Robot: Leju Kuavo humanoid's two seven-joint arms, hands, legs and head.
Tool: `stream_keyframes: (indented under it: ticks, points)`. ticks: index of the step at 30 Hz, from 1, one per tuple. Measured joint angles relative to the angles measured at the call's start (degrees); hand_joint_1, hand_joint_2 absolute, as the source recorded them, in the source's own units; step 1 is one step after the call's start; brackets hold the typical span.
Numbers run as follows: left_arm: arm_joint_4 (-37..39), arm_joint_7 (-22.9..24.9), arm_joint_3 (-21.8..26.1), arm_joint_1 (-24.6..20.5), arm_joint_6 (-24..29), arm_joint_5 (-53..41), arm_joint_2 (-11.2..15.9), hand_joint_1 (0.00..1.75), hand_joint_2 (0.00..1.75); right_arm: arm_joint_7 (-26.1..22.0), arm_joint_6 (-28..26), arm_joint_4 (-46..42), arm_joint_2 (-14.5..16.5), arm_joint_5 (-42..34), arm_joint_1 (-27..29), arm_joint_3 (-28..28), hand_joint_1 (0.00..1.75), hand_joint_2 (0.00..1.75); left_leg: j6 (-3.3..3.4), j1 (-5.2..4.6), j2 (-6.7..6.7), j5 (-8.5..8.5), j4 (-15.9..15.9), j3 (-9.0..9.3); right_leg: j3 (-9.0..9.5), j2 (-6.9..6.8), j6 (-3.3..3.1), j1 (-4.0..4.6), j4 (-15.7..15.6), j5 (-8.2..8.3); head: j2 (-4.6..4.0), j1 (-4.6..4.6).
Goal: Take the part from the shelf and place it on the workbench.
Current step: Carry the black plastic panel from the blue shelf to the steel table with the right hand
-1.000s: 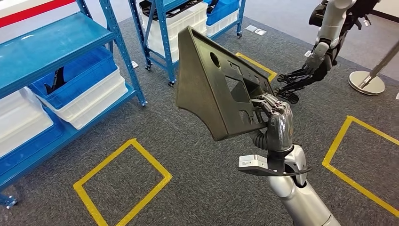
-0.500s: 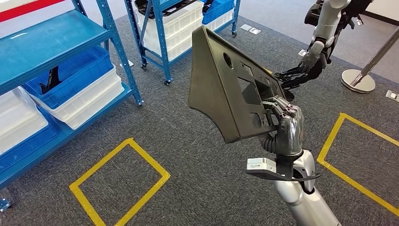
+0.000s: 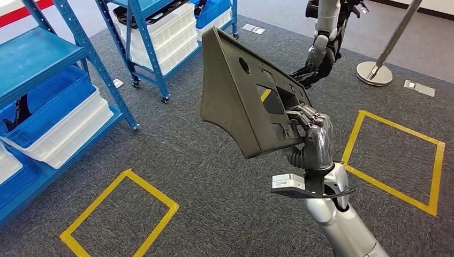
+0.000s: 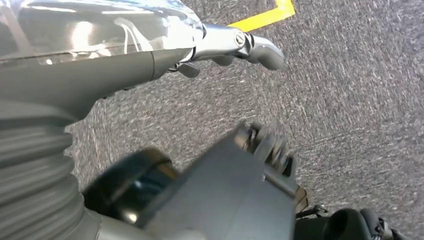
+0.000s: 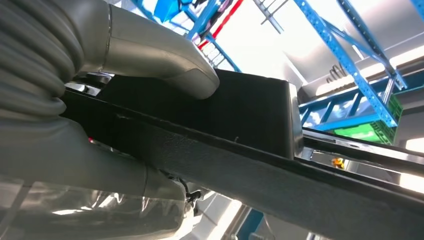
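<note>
Right hand (image 3: pixel 316 140) gripped black part (image 3: pixel 243 96) by lower edge, held upright clear of shelf (image 3: pixel 51 59), likely for carrying. Left hand (image 4: pixel 240 47) hung open, holding nothing.

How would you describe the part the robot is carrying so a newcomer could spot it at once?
Above the grey carpet with yellow taped squares, find the silver right arm rising from below. Its robot hand grips the black plastic panel: a large, flat, wedge-shaped piece with a round hole and rectangular cutouts, held upright in mid-air, unlike the binned parts.
</note>
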Motion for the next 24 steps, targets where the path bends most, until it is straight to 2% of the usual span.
stream_keyframes:
  ticks: [1, 2, 4, 6, 7, 10, 11, 12, 13, 15, 16, 17, 19, 21, 22, 24]
  points:
    - [0.0, 0.0, 0.0, 0.0, 0.0, 0.0, 0.0, 0.0, 1.75, 0.0, 0.0, 0.0, 0.0, 0.0, 0.0, 0.0, 1.75, 1.75, 0.11, 0.0, -0.65, 0.9, -2.7, 1.15, -0.07, 0.3, 0.21, 0.05, 0.0, 0.02, 0.0, -0.09]
    - [0.0, 0.0, 0.0, 0.0, 0.0, 0.0, 0.0, 0.0, 1.75, 0.0, 0.0, 0.0, 0.0, 0.0, 0.0, 0.0, 1.75, 1.75, 0.21, -0.06, -1.11, 1.1, -4.0, 1.64, -0.2, 0.57, 0.47, 0.06, 0.0, 0.07, 0.0, -0.1]
    - [0.0, 0.0, 0.0, 0.0, 0.0, 0.0, 0.0, 0.0, 1.75, 0.0, 0.0, 0.0, 0.0, 0.0, 0.0, 0.0, 1.75, 1.75, 0.59, -0.23, -0.82, 1.11, -4.3, 1.69, -0.38, 1.11, 1.22, -0.06, -0.2, 0.29, 0.0, 0.02]
    - [0.0, 0.0, 0.0, -0.1, 0.0, 0.0, 0.0, 0.0, 1.75, -0.1, -0.1, 0.0, 0.0, 0.0, 0.0, 0.0, 1.75, 1.75, 1.23, -0.16, -0.21, 1.41, -4.7, 1.85, -0.91, 0.7, 1.8, -0.06, 0.7, -0.38, 0.0, 0.21]
    - [0.0, 0.0, 0.0, -0.1, 0.0, 0.0, -0.1, 0.0, 1.75, -0.1, -0.1, 0.0, 0.0, 0.0, 0.0, -0.1, 1.75, 1.75, 1.47, -0.02, 0.18, 1.54, -4.9, 1.94, -1.84, 0.18, 1.96, 0.02, 2.6, -1.53, 0.0, 0.5]
    - [0.0, 0.0, 0.0, 0.0, 0.0, 0.0, -0.1, 0.0, 1.75, -0.2, -0.1, 0.0, 0.0, 0.1, 0.1, 0.0, 1.75, 1.75, 1.68, 0.05, 1.47, 1.53, -5.0, 1.93, -7.06, -1.24, 2.14, -0.04, 13.1, -6.2, 0.0, 1.93]
    - [0.0, 0.0, 0.0, 0.0, 0.0, 0.0, -0.1, 0.0, 1.75, -0.2, -0.1, 0.0, 0.0, 0.1, 0.1, 0.0, 1.75, 1.75, 1.68, 0.06, 1.91, 1.51, -5.0, 1.92, -8.12, -1.43, 2.22, -0.11, 15.2, -6.55, 0.0, 2.34]
    - [0.0, 0.0, 0.0, 0.0, 0.0, 0.0, -0.1, 0.0, 1.75, -0.2, -0.1, 0.0, 0.0, 0.1, 0.2, 0.0, 1.75, 1.75, 1.65, 0.1, 2.3, 1.47, -4.9, 1.93, -8.06, -1.58, 2.29, -0.21, 15.0, -5.83, 0.0, 2.64]
    - [0.0, 0.0, 0.0, 0.0, 0.0, 0.0, -0.1, 0.0, 1.75, -0.2, -0.1, 0.0, 0.0, 0.1, 0.2, 0.0, 1.75, 1.75, 1.54, 0.18, 2.65, 1.4, -4.9, 1.99, -6.78, -1.83, 2.38, -0.33, 12.5, -4.21, 0.0, 2.89]
    - [0.0, 0.0, 0.0, 0.0, 0.0, 0.0, -0.2, 0.0, 1.75, -0.2, -0.1, 0.0, 0.0, 0.1, 0.1, 0.0, 1.75, 1.75, 1.03, 0.16, 3.19, 1.11, -4.7, 2.06, -2.7, -3.06, 2.59, -0.41, 4.7, -0.96, 0.0, 3.35]
    - [0.0, 0.0, 0.0, -0.1, 0.0, 0.0, -0.2, 0.0, 1.75, -0.2, -0.1, 0.0, 0.0, 0.1, 0.1, 0.0, 1.75, 1.75, 0.69, 0.07, 3.4, 0.98, -4.6, 2.05, -1.22, -3.61, 2.56, -0.4, 1.9, -0.13, 0.0, 3.55]
    - [0.0, 0.0, 0.0, -0.1, 0.0, 0.0, -0.2, 0.0, 1.75, -0.2, -0.1, 0.0, 0.0, 0.1, 0.1, 0.0, 1.75, 1.75, 0.38, -0.07, 3.58, 0.91, -4.6, 2.06, -0.52, -3.93, 2.44, -0.33, 0.4, 0.03, 0.0, 3.45]
    - [0.0, 0.0, 0.0, -0.1, 0.0, 0.0, -0.2, 0.0, 1.75, -0.1, -0.1, 0.0, 0.0, 0.1, 0.1, 0.0, 1.75, 1.75, -0.13, -0.12, 4.0, 0.96, -4.8, 2.25, -0.52, -3.56, 1.79, -0.19, 0.2, -0.14, 0.0, 2.84]
    - [0.0, -0.1, 0.0, -0.1, 0.0, 0.1, -0.2, 0.0, 1.75, -0.1, -0.1, 0.0, 0.0, 0.1, 0.1, -0.1, 1.75, 1.75, -0.59, 0.11, 3.67, 0.22, -4.1, 2.17, -0.47, -3.04, 1.02, -0.25, 0.1, -0.06, 0.0, 2.15]
    - [0.0, -0.2, 0.0, -0.2, 0.0, 0.1, -0.2, 0.0, 1.75, -0.1, -0.1, 0.0, 0.0, 0.2, 0.1, -0.1, 1.75, 1.75, -0.73, 0.2, 3.18, -0.9, -2.4, 1.49, -0.42, -2.82, 0.63, -0.34, 0.0, -0.01, 0.0, 1.88]
    - [0.0, -0.2, 0.0, -0.1, 0.0, 0.2, -0.2, 0.0, 1.75, -0.1, -0.1, 0.0, 0.1, 0.2, 0.1, 0.0, 1.75, 1.75, -0.76, 0.13, 2.04, -4.46, 4.5, -1.7, -0.4, -2.39, 0.05, -0.31, 0.0, 0.0, 0.0, 1.12]
